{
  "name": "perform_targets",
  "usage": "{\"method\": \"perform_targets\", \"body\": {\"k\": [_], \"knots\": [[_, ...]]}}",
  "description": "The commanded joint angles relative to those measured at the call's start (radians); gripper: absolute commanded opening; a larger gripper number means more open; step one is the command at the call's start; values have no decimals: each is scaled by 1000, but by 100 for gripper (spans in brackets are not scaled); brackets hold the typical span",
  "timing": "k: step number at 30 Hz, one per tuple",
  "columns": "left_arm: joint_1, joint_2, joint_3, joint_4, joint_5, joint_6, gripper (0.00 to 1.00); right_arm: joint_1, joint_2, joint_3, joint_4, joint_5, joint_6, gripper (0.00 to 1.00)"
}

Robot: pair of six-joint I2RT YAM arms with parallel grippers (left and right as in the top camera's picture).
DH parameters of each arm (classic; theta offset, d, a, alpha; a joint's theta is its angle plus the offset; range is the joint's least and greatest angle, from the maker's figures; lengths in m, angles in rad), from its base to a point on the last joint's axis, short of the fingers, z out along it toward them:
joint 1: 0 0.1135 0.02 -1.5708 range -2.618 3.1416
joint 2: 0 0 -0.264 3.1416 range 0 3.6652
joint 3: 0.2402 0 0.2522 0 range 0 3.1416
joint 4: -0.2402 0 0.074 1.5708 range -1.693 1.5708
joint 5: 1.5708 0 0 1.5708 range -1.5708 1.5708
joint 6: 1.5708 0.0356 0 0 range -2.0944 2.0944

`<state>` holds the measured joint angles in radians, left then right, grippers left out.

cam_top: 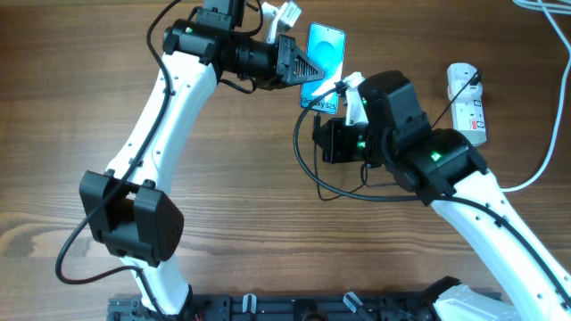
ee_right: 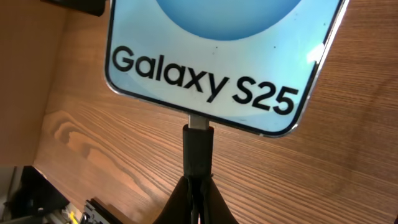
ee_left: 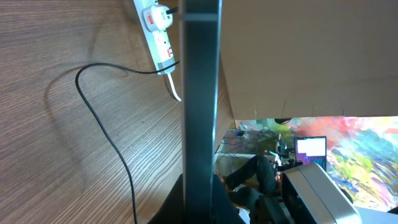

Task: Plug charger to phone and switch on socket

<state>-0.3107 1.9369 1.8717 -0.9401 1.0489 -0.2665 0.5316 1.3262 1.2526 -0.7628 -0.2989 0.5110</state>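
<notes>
The phone [cam_top: 323, 52] has a turquoise screen and is held off the table at the back centre. My left gripper [cam_top: 308, 68] is shut on its left edge. The left wrist view shows the phone edge-on as a dark bar [ee_left: 200, 93] between the jaws [ee_left: 199, 208]. My right gripper [cam_top: 328, 98] is shut on the charger's black connector [ee_right: 198, 149], whose tip meets the port on the phone's bottom edge [ee_right: 211, 74]. The thin black cable [cam_top: 308, 174] loops under the right arm. The white socket [cam_top: 467, 102] lies at the right with a white plug [cam_top: 474, 78] in it.
The socket's thick white cord [cam_top: 544, 143] curves along the right edge. The socket [ee_left: 158, 31] and cable [ee_left: 106, 124] also show in the left wrist view, near the table's edge with room clutter [ee_left: 298, 168] beyond. A black rail [cam_top: 268, 308] runs along the front.
</notes>
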Motion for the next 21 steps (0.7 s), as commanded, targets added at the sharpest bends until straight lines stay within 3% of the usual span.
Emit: {"method": "perform_targets", "body": {"k": [1, 21], "knots": [[-2, -33, 7, 1, 38, 24, 4, -2, 12, 26, 6, -15, -14, 5], [-2, -33, 7, 1, 2, 23, 4, -2, 12, 27, 3, -13, -14, 5]]}}
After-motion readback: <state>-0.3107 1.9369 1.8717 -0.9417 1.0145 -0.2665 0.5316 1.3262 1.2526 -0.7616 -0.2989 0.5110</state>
